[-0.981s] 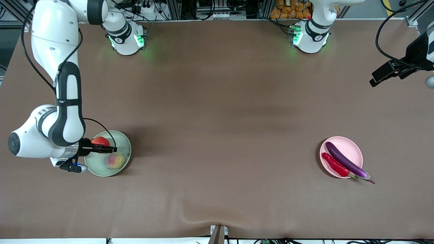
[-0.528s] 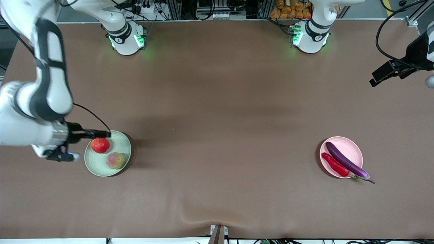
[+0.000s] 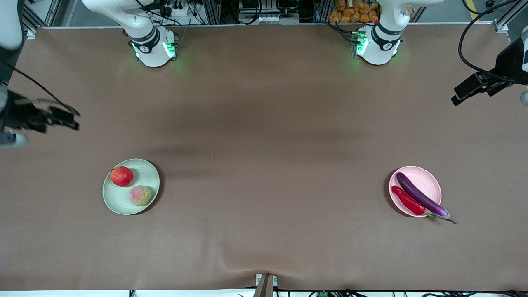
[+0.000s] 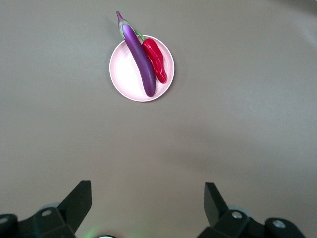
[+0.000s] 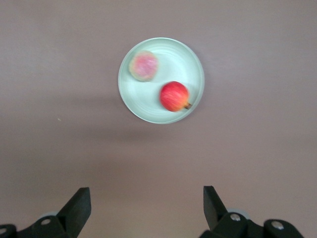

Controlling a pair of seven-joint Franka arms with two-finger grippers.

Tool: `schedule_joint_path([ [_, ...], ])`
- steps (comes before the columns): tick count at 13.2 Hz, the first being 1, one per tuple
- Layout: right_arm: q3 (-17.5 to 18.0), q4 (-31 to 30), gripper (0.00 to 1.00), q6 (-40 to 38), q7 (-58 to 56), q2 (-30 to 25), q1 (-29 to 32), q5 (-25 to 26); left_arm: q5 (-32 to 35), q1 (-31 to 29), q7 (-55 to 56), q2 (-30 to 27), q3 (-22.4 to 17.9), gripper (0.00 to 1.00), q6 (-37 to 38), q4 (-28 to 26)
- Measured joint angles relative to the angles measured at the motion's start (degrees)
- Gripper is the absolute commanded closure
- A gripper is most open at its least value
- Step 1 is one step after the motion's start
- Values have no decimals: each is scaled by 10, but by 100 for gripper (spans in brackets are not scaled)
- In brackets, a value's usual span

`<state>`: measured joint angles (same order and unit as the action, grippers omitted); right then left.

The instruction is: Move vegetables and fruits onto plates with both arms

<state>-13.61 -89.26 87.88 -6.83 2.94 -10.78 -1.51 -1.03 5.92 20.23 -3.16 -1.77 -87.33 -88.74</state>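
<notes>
Right tool has pulled off the green plate to the table's edge, open and empty like the left tool; pomegranate and peach plated, eggplant and chili on pink plate; all light, glossy, slippery, best gripped mid-body.

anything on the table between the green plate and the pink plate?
Nothing. In the front view the stretch between the green plate and the pink plate is bare brown table.
</notes>
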Motion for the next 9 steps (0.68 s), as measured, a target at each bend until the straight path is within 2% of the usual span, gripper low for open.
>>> schedule_joint_path([
  [2,55,11,0,-36,10,-27,42,23,0,-1,0,0,0,0,0,2],
  [5,73,27,0,-71,10,-33,74,26,0,-1,0,0,0,0,0,2],
  [9,126,32,0,-91,21,-37,126,26,0,-1,0,0,0,0,0,2],
])
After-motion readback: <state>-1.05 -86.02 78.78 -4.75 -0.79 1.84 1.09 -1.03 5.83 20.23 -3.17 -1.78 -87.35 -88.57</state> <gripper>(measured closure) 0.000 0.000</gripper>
